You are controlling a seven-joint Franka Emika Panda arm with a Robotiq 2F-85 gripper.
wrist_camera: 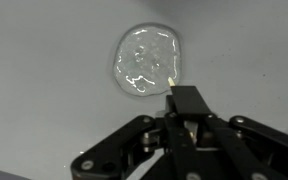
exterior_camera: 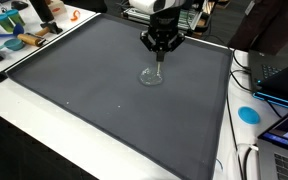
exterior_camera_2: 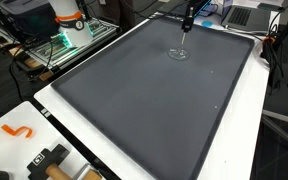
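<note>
A round clear gel-like blob (exterior_camera: 151, 77) sits on the large dark grey mat (exterior_camera: 104, 100), toward its far side. It also shows in an exterior view (exterior_camera_2: 178, 54) and in the wrist view (wrist_camera: 144, 60). My gripper (exterior_camera: 161, 47) hangs just above the blob, fingers pointing down; it appears small in an exterior view (exterior_camera_2: 187, 22). In the wrist view the gripper (wrist_camera: 184, 110) is shut on a thin pale stick (wrist_camera: 171, 78). The stick's tip reaches the near edge of the blob. Whether the tip touches the blob cannot be told.
The mat (exterior_camera_2: 154, 100) lies on a white table. Tools and blue items (exterior_camera: 19, 40) crowd one corner. A laptop (exterior_camera: 284, 75), a blue disc (exterior_camera: 248, 114) and cables lie past the mat's edge. An orange hook (exterior_camera_2: 19, 131) and a rack (exterior_camera_2: 69, 40) show in an exterior view.
</note>
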